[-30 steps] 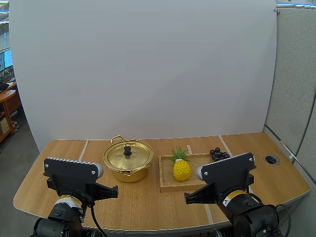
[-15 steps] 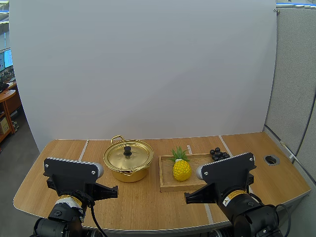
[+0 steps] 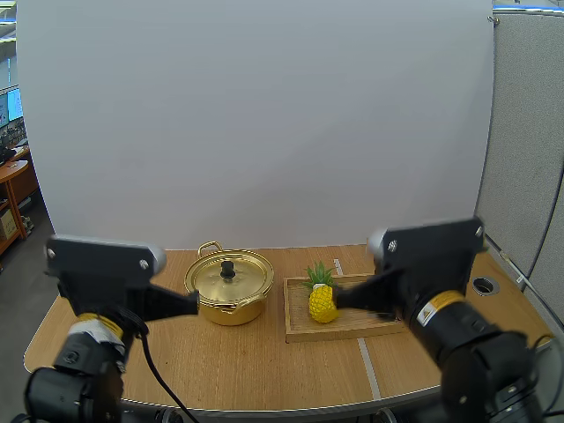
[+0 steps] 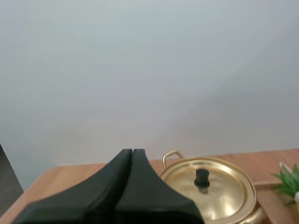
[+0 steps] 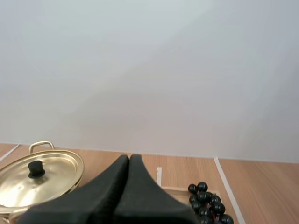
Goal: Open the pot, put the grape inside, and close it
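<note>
A golden pot (image 3: 228, 286) stands on the table with its lid on, a black knob (image 3: 227, 267) at the lid's centre. My left gripper (image 3: 194, 303) hovers just left of the pot, shut on nothing; from its wrist the joined fingers (image 4: 132, 153) point at the wall, left of the lidded pot (image 4: 208, 189). My right gripper (image 3: 338, 302) is shut too and hangs over the wooden tray (image 3: 339, 328), near a toy pineapple (image 3: 323, 301). Beyond its tips (image 5: 129, 158) lies a bunch of dark grapes (image 5: 208, 203) on the tray, with the pot (image 5: 39, 177) off to the side.
The pineapple stands upright on the tray's left half, between the pot and the grapes. A round cable hole (image 3: 485, 285) sits in the table at the far right. Bare wood lies in front of the pot and tray.
Both arms have lifted higher over the table. The left is still beside the pot. The right covers the grapes in the high view.
</note>
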Robot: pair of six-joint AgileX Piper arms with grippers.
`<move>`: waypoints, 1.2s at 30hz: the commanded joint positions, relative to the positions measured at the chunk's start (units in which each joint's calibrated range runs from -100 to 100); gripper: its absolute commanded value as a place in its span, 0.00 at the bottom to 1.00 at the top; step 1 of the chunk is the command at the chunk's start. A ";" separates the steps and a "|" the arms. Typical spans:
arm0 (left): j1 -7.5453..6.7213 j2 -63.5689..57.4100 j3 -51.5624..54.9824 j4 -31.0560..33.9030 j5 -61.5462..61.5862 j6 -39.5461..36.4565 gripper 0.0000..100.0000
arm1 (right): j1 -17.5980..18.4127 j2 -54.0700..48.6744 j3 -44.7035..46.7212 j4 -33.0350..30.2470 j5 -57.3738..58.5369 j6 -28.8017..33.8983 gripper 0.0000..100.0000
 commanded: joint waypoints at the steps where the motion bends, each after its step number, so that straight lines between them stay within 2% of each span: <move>1: 0.03 -0.15 -5.39 0.78 -0.66 0.30 0.00 | 0.03 -0.33 -5.37 0.20 2.97 0.00 0.00; 5: 0.03 -0.15 -12.06 3.59 1.74 0.64 0.00 | 0.03 -0.33 -12.47 0.20 7.84 -0.19 0.00; 10: 0.03 -0.15 -23.91 3.48 20.66 -0.27 0.00 | 0.03 -0.33 -22.26 0.20 23.16 -0.19 0.00; 13: 0.03 -0.15 -29.19 3.48 26.84 -0.95 0.00 | 0.03 -0.33 -26.53 -0.05 31.11 -0.19 0.00; 16: 0.03 0.33 -33.63 3.61 30.84 -0.85 0.00 | 0.03 -0.05 -29.25 -0.18 33.22 -0.19 0.00; 19: 0.03 4.51 -38.42 3.61 37.27 -0.63 0.00 | 0.03 1.75 -31.83 -0.31 36.43 -0.19 0.00; 28: 0.03 23.21 -50.45 3.61 51.50 0.50 0.00 | 0.03 15.65 -40.79 -1.52 63.91 -0.19 0.00; 36: 0.03 38.63 -57.62 2.71 61.53 5.78 0.00 | 0.03 26.94 -42.04 -1.52 64.41 -0.19 0.00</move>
